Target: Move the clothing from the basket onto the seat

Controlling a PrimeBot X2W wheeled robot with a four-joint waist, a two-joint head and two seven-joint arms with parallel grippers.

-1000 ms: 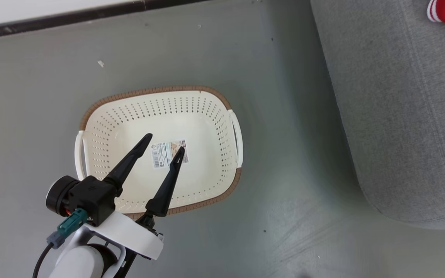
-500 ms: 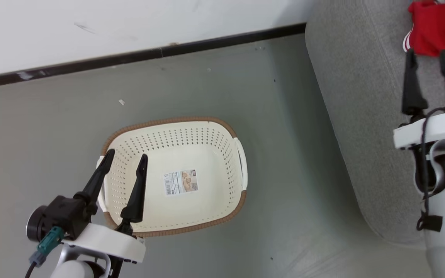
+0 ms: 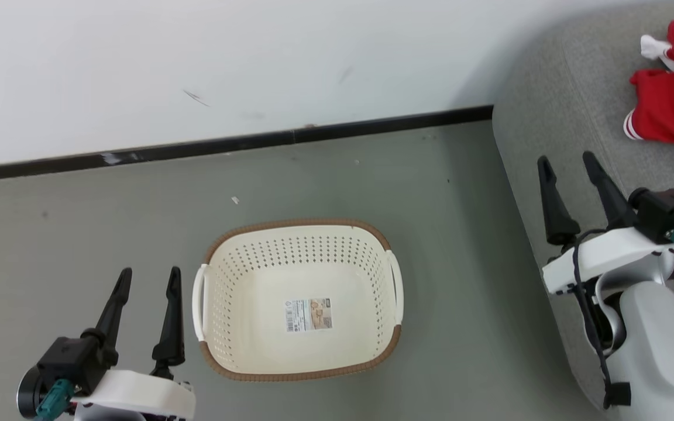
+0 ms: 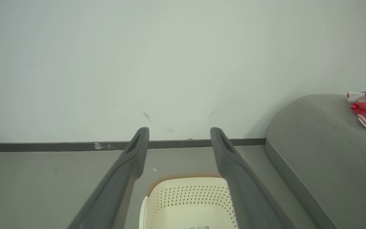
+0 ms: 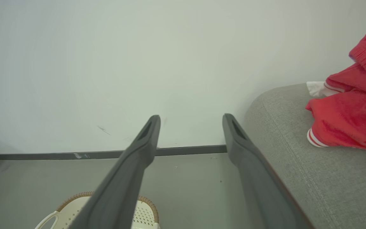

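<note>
The cream basket [image 3: 296, 224] with a brown rim stands on the floor, holding nothing but its label. The red clothing [image 3: 673, 105] with white-striped cuffs lies heaped on the grey seat [image 3: 571, 117] at the far right. My left gripper [image 3: 150, 272] hovers open just left of the basket, nothing between its fingers. My right gripper [image 3: 565, 156] is open over the seat's near edge, short of the clothing. In the left wrist view the left gripper [image 4: 179, 130] frames the basket [image 4: 189, 194]. The right wrist view shows the right gripper [image 5: 192, 117], open, with the clothing [image 5: 351, 117] to its right.
A white wall [image 3: 255, 70] with a dark baseboard [image 3: 290, 138] runs behind the basket. Grey floor [image 3: 460, 292] separates the basket from the seat. A small white scrap [image 3: 234, 200] lies on the floor behind the basket.
The head camera has tilted up. My left gripper has drawn back from over the basket to its left side. My right gripper has pulled back from the clothing.
</note>
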